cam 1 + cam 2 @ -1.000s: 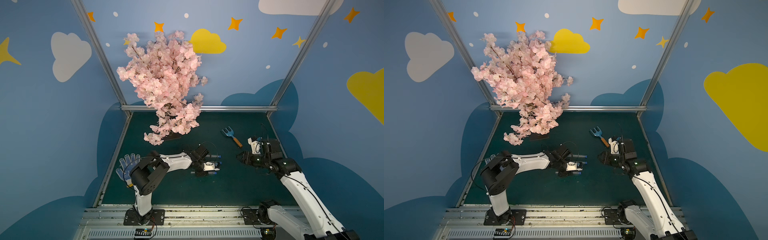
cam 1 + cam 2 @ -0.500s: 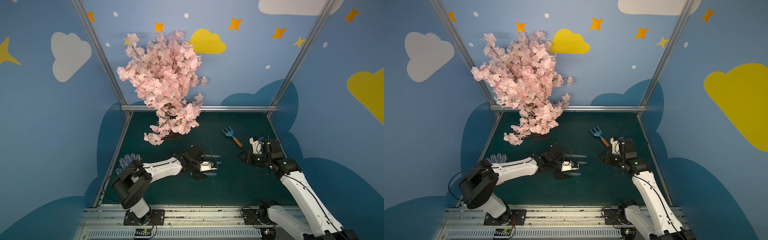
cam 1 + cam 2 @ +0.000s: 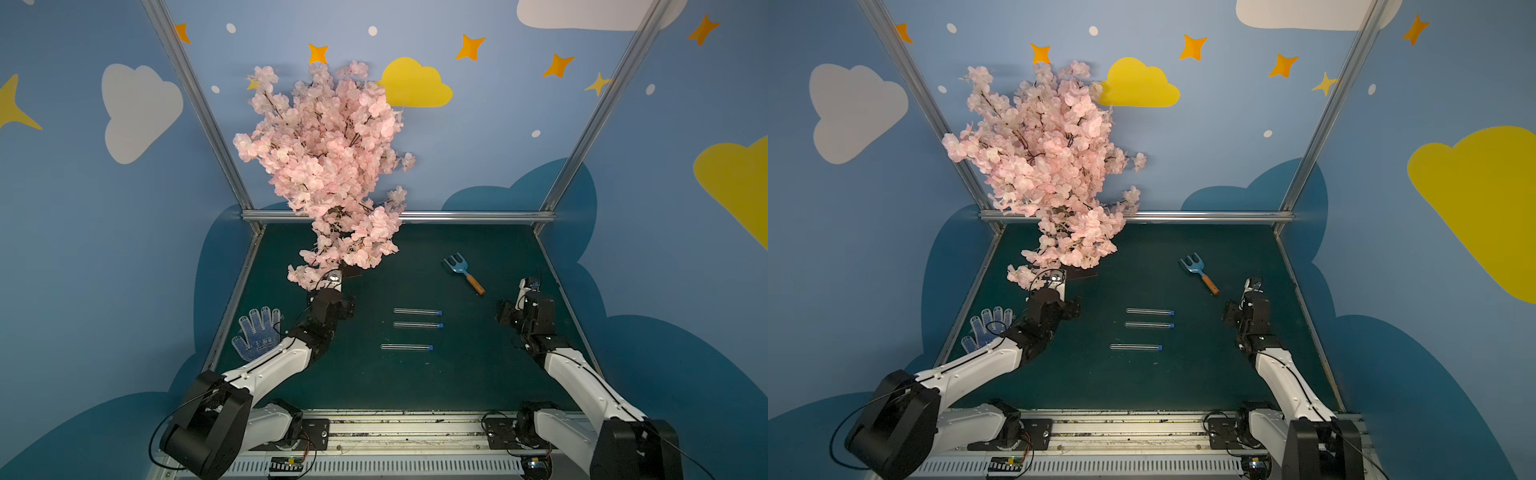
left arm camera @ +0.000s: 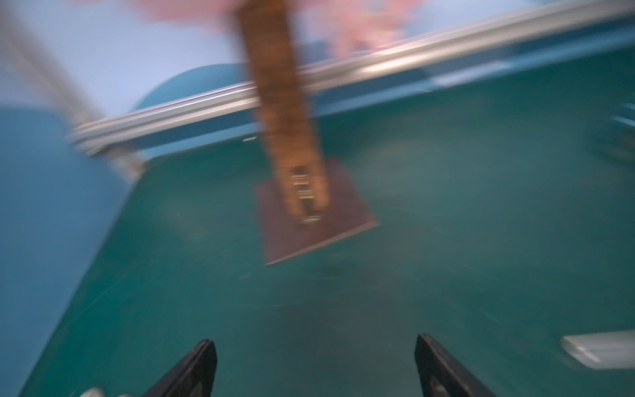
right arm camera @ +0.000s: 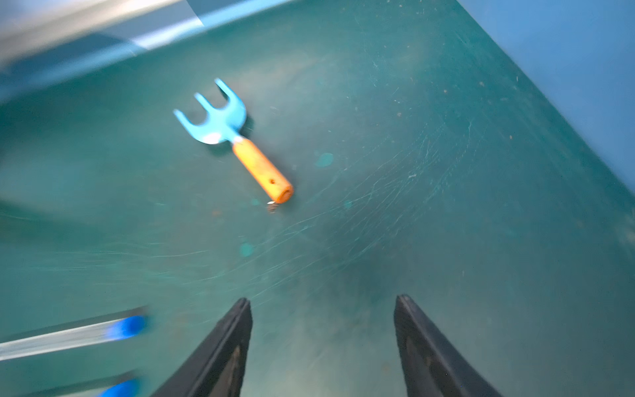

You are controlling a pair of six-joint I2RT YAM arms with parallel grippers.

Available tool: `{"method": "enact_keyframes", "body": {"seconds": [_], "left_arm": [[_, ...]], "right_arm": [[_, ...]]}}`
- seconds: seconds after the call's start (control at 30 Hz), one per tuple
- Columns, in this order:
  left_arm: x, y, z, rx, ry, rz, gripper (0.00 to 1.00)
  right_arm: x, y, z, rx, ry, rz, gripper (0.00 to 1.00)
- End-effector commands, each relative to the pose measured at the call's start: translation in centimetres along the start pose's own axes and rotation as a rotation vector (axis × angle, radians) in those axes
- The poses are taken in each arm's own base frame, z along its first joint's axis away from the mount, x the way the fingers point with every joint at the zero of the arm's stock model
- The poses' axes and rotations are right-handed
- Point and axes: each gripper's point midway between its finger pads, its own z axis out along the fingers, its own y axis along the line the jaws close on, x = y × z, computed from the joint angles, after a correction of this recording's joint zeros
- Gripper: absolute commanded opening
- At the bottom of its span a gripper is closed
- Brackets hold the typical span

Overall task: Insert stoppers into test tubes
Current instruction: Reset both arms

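Three clear test tubes (image 3: 417, 311) (image 3: 417, 325) (image 3: 405, 347) lie side by side on the green mat, seen in both top views (image 3: 1148, 311). Each carries a blue stopper (image 3: 439, 312) (image 3: 440, 326) (image 3: 431, 347) in its right end. My left gripper (image 3: 343, 305) (image 4: 314, 340) is left of the tubes near the tree's base, open and empty. My right gripper (image 3: 505, 313) (image 5: 323, 299) is right of them, open and empty. The right wrist view shows two blurred stoppers (image 5: 125, 326) (image 5: 120, 388) beside its fingers.
A blue garden fork (image 3: 463, 272) with an orange handle lies behind the tubes on the right. A dotted glove (image 3: 257, 332) lies by the left edge. The pink blossom tree (image 3: 328, 166) stands on a brown plate (image 4: 312, 213) at the back left. Metal rails border the mat.
My left gripper has opened, let go over the tubes, and drawn back left toward the tree. The right gripper's jaws have spread wider, almost in place.
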Motion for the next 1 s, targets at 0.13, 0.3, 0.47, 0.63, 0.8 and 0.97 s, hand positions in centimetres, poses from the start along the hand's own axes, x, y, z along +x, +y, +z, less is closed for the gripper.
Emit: {"method": "enact_keyframes", "body": {"seconds": [0.13, 0.3, 0.47, 0.63, 0.8, 0.97], "left_arm": [[1.5, 7.1, 1.2, -0.231, -0.054, -0.018, 0.92], [3.0, 8.5, 2.7, -0.199, -0.108, -0.123, 0.92], [4.4, 6.1, 4.9, -0.046, -0.096, -0.11, 0.94], [5.0, 6.0, 6.3, -0.023, -0.069, -0.118, 0.94], [5.1, 6.4, 6.5, -0.027, -0.027, -0.138, 1.0], [5.2, 6.4, 6.5, -0.024, -0.02, -0.143, 1.0]], "right_arm": [[-2.9, 0.2, 3.0, -0.065, -0.223, -0.084, 0.67], [-3.4, 0.6, 4.3, -0.124, -0.25, -0.099, 0.64], [-2.0, 1.3, 4.7, -0.189, -0.298, -0.12, 0.65], [-2.2, 1.2, 5.7, -0.103, -0.24, -0.142, 0.92], [-2.2, 1.5, 5.9, -0.095, -0.235, -0.162, 0.92], [-2.2, 1.5, 6.1, -0.093, -0.227, -0.164, 0.92]]}}
